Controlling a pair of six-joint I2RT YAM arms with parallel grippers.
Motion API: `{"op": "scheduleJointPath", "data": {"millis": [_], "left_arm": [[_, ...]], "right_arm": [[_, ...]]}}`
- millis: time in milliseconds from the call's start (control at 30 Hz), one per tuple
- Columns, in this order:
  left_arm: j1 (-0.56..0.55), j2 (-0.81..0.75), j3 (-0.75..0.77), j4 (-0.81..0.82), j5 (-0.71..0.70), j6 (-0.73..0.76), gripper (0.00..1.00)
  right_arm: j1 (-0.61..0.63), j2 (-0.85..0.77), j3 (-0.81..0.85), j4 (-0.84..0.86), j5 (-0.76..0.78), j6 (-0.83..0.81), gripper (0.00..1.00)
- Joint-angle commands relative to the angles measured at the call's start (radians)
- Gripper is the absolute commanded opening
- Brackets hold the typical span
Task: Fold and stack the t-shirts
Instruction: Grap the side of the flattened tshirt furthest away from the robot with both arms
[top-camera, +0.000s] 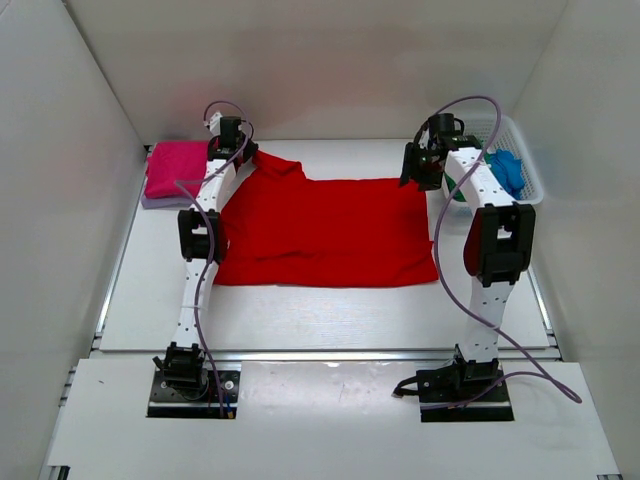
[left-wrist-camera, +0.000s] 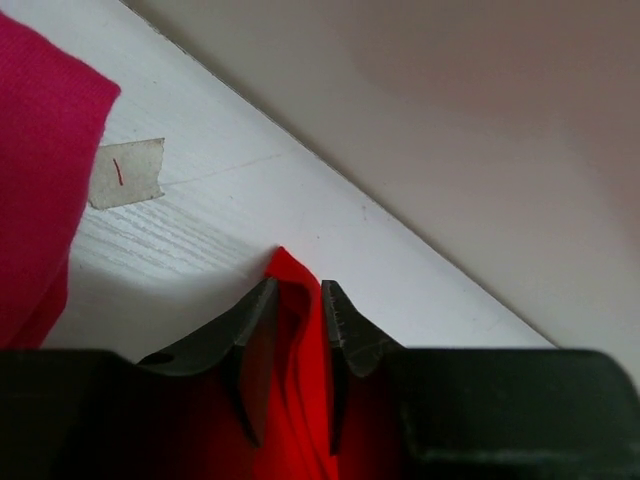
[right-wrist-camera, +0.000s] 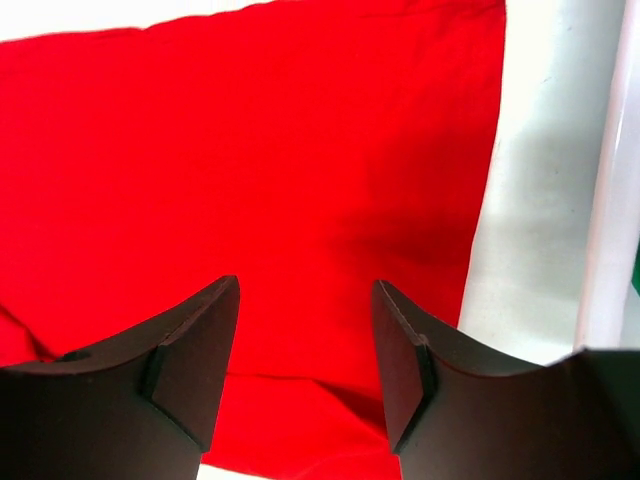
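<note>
The red t-shirt (top-camera: 320, 230) lies spread flat across the middle of the table. My left gripper (top-camera: 232, 140) is at its far left sleeve. In the left wrist view its jaws (left-wrist-camera: 297, 285) are pinched on a raised fold of the red cloth (left-wrist-camera: 300, 380). My right gripper (top-camera: 420, 165) hangs over the shirt's far right corner. Its jaws (right-wrist-camera: 305, 285) stand open above the red cloth (right-wrist-camera: 260, 150) and grip nothing. A folded magenta-pink t-shirt (top-camera: 175, 168) sits at the far left, and its edge (left-wrist-camera: 35, 170) also shows in the left wrist view.
A white mesh basket (top-camera: 528, 165) stands at the far right with a blue shirt (top-camera: 505, 170) and a bit of green cloth (top-camera: 455, 190) in it. Its wall (right-wrist-camera: 610, 200) is close to the right gripper. White walls enclose the table. A tape scrap (left-wrist-camera: 125, 172) lies near the back wall.
</note>
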Motion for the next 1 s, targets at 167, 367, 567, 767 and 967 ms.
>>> {"op": "scheduleJointPath", "data": {"millis": [167,367,567,767,967], "left_arm": [[0.001,0.02,0.024,0.024,0.007,0.003,0.0],[0.001,0.018,0.029,-0.003,0.02,0.007,0.0],[0.003,-0.005,0.03,-0.007,0.054,0.006,0.0],[0.004,-0.028,0.028,-0.019,0.074,0.009,0.0],[0.017,-0.042,0.025,-0.031,0.088,0.007,0.0]], "right_arm": [[-0.009,0.134,0.121,0.037,0.178,0.111,0.59],[0.024,0.29,0.363,-0.006,0.32,0.219,0.61],[0.044,0.474,0.669,-0.115,0.38,0.311,0.58],[0.09,0.626,0.923,-0.247,0.518,0.352,0.57],[0.109,0.645,0.907,-0.304,0.607,0.378,0.54]]}}
